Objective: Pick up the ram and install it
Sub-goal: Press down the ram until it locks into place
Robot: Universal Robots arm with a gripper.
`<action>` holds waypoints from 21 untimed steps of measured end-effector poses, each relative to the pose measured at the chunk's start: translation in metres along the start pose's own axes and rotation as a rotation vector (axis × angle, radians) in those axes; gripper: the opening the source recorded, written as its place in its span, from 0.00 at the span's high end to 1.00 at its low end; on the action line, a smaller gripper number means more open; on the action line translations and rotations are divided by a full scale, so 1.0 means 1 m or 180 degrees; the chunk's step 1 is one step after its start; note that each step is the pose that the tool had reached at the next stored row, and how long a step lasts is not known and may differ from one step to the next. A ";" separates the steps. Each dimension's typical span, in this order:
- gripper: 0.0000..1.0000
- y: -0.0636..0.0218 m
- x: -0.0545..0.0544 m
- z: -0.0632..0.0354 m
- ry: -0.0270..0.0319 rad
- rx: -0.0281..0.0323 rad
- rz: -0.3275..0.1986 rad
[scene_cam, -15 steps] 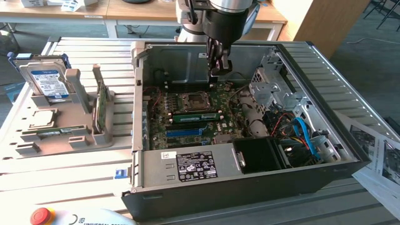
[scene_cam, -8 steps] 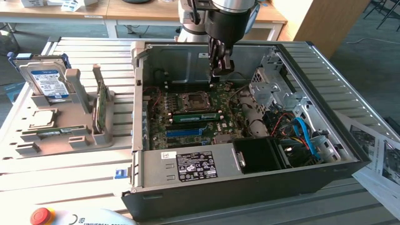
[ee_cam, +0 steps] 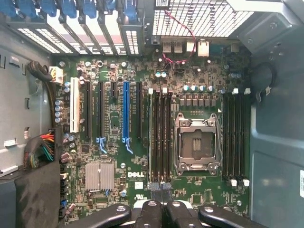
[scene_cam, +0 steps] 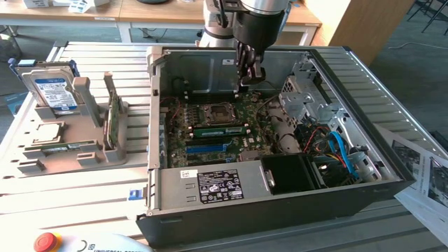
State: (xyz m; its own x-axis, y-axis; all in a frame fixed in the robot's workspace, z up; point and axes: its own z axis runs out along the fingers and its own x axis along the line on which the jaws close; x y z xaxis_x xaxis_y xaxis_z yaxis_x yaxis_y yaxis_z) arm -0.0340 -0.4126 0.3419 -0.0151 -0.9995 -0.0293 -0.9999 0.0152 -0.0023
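exterior view | gripper [scene_cam: 251, 79] upper centre of frame, inside open computer case [scene_cam: 280, 215], fingers closed together | ram [scene_cam: 218, 131] mid-frame on motherboard [scene_cam: 183, 137], just under CPU socket [scene_cam: 217, 113], below-left of gripper, apart from it | wrist view | gripper [ee_cam: 161, 211] pinched shut, memory slots [ee_cam: 160, 137] beside CPU socket [ee_cam: 197, 142] just beyond fingertips

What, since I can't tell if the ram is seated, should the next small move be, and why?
Probably lower the gripper straight down onto the ram. The gripper is shut, seemingly empty, above the motherboard; the ram lies along a slot beside the CPU socket, and whether it is latched is unclear.
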 end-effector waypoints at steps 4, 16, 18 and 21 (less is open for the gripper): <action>0.89 -0.0045 0.001 0.0000 0.0000 -0.0001 0.0000; 0.89 -0.0214 0.003 0.0000 0.0000 -0.0018 0.0001; 0.89 -0.0241 0.003 0.0000 0.0000 -0.0023 0.0001; 0.89 -0.0282 0.003 -0.0001 0.0001 -0.0028 0.0001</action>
State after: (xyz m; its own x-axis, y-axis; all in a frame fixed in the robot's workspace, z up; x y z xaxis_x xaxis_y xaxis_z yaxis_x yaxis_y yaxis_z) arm -0.0059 -0.4161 0.3419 -0.0153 -0.9995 -0.0291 -0.9999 0.0151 0.0065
